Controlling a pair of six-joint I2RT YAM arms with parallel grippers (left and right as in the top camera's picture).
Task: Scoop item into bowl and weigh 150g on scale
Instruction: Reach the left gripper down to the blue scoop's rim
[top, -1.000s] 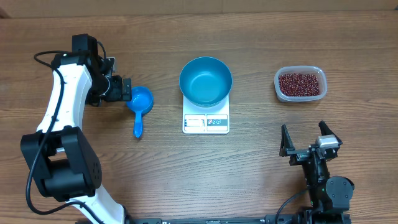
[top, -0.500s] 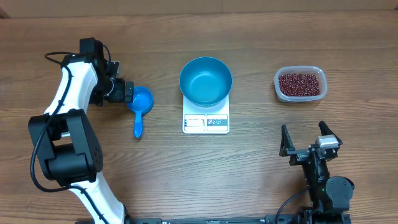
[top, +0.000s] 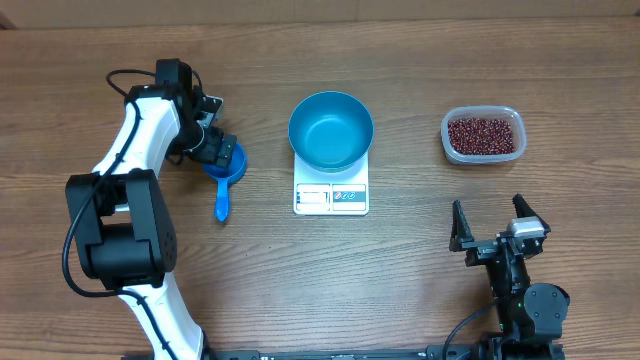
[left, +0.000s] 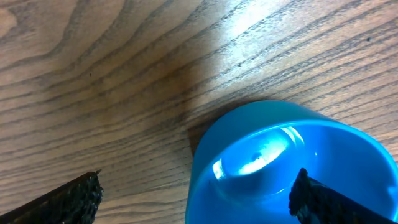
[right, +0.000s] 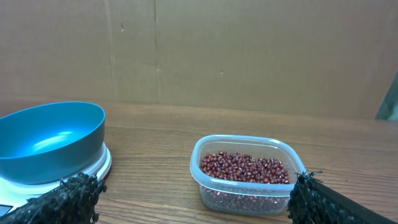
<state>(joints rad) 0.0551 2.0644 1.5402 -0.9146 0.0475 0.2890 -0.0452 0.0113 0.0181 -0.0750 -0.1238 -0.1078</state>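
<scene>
The beans (top: 484, 135) lie in a loose heap in the clear tub (top: 447, 128) at the upper right of the overhead frame, well apart from the empty bowl (top: 331, 130), which sits on the scale (top: 331, 198) at centre. They are tiny, hard and free to roll, so fingers cannot pinch them; they probably have to be moved with the scoop (top: 227, 168) lying left of the scale. It looks light, stiff and smooth, and the rim of its cup is the likely place to grip. The left gripper (top: 218, 150) hangs over the scoop's cup with its jaws spread wide and the cup's wall between them. The right gripper (top: 498, 225), at lower right, is also fully spread and empty.
</scene>
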